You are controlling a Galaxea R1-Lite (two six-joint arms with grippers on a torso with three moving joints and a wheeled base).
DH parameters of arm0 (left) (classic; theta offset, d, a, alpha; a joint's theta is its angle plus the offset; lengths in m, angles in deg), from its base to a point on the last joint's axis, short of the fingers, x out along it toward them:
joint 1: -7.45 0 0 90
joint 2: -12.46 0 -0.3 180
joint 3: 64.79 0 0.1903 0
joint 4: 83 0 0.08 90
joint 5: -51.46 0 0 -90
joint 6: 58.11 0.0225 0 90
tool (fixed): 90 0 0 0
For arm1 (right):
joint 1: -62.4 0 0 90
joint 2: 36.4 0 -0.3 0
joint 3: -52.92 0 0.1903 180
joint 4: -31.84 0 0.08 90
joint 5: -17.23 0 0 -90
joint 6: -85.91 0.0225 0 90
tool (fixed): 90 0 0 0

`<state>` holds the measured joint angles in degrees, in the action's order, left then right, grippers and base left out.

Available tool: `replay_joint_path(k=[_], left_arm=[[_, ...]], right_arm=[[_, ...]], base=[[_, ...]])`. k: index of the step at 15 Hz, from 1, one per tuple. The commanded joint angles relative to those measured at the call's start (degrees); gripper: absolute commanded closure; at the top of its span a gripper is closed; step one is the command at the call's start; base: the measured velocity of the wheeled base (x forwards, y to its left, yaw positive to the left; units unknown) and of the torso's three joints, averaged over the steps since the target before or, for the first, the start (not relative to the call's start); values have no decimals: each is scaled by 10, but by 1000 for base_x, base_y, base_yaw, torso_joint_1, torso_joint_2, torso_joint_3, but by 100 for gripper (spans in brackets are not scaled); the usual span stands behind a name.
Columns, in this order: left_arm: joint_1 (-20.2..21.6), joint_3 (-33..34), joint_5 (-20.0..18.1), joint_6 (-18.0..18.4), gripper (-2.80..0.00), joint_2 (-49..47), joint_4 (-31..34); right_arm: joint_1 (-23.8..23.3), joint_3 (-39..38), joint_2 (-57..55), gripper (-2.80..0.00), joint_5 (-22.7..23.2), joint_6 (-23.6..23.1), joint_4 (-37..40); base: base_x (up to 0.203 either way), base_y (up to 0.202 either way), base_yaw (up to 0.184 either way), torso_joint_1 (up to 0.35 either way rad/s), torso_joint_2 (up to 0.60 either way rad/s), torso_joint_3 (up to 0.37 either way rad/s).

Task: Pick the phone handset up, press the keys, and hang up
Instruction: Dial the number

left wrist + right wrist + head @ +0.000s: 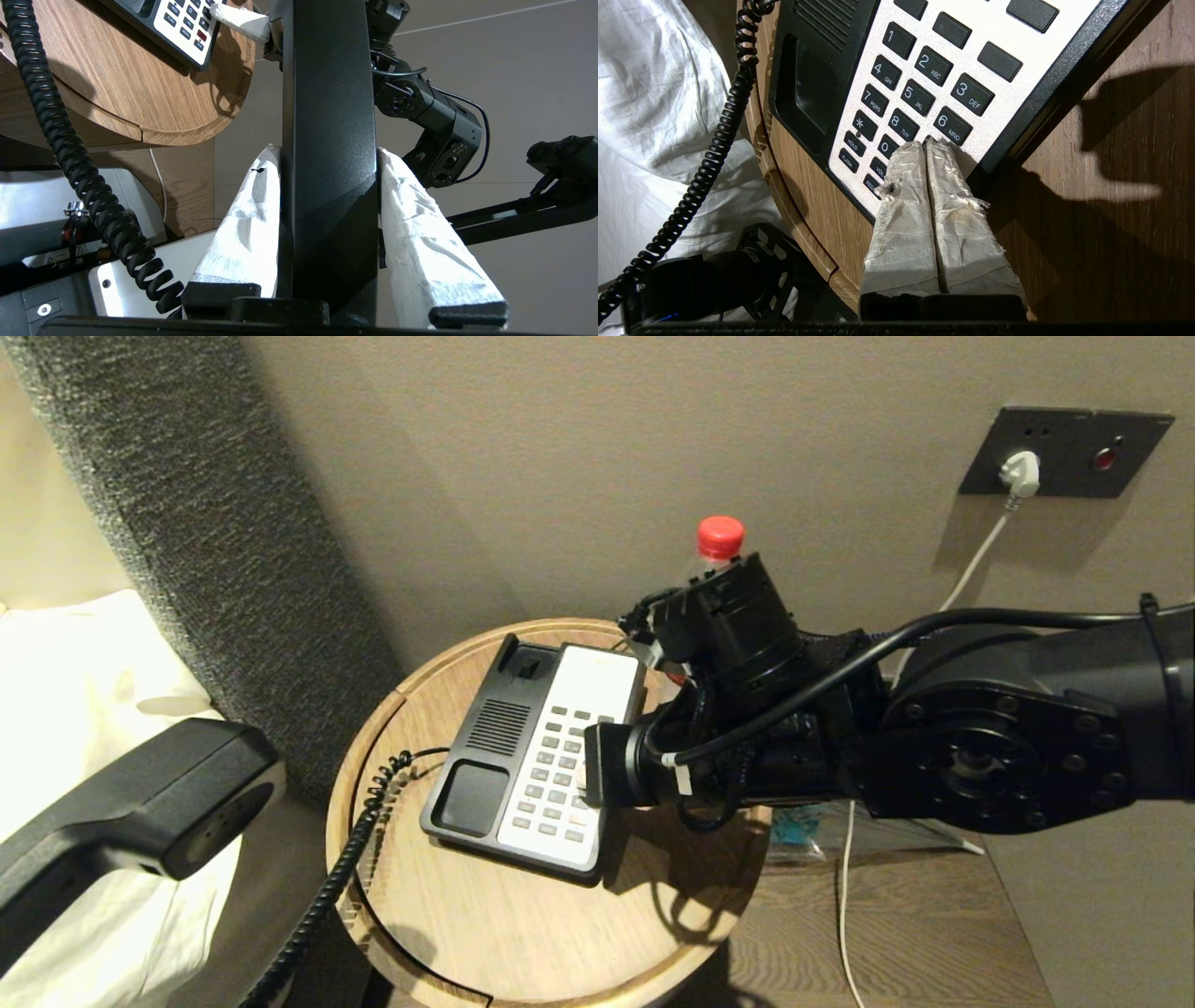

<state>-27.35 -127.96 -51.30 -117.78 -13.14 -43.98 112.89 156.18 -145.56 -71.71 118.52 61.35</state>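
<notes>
Phone handset (pixel 140 793): black, held off the table at about 8 o'clock from the phone base (pixel 537 761), over white bedding (pixel 84 672); in the left wrist view its shaft (pixel 329 154) is seen clamped between the two white-wrapped fingers (pixel 247 224) of the left gripper (pixel 329 158), each pressed against one side. Coiled cord (pixel 341 868): black, hung from the table edge toward 7 o'clock. Phone base: black and white, laid on the round wooden table (pixel 523 933), cradle left bare. Right gripper (pixel 927 144): fingers (pixel 901 196) brought together with no gap and nothing between them; tips set down on the keypad (pixel 915 93) just below the 6 key, reached in from 3 o'clock. Red-capped bottle (pixel 720 537): stood at 1 o'clock of the base, partly hidden by the right arm (pixel 980 747). White plug (pixel 1019 471): seated in the wall socket panel at 2 o'clock.
</notes>
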Motion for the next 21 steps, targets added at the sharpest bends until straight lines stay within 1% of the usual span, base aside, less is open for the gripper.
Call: replay_joint_path(k=[1, 8, 12, 17, 21], left_arm=[[0, -4, -1, -4, 0, 0, 1], [0, 1, -1, -4, 0, 2, 1], [-1, 2, -2, -4, 0, 4, 1], [0, 3, -2, -4, 0, 4, 1], [-1, 5, -2, -4, 0, 5, 1]], right_arm=[[0, 0, -6, 0, 0, -2, 0], [-4, -7, -11, 0, -1, -6, 0], [-7, -15, -11, 0, -1, -19, 0], [-5, -9, 3, 0, 2, -12, 0], [7, -1, 7, 0, 5, -4, 0]], base=[[0, 0, 0, 0, 0, 0], [0, 0, 0, 0, 0, 0], [0, 0, 0, 0, 0, 0], [0, 0, 0, 0, 0, 0], [0, 0, 0, 0, 0, 0]])
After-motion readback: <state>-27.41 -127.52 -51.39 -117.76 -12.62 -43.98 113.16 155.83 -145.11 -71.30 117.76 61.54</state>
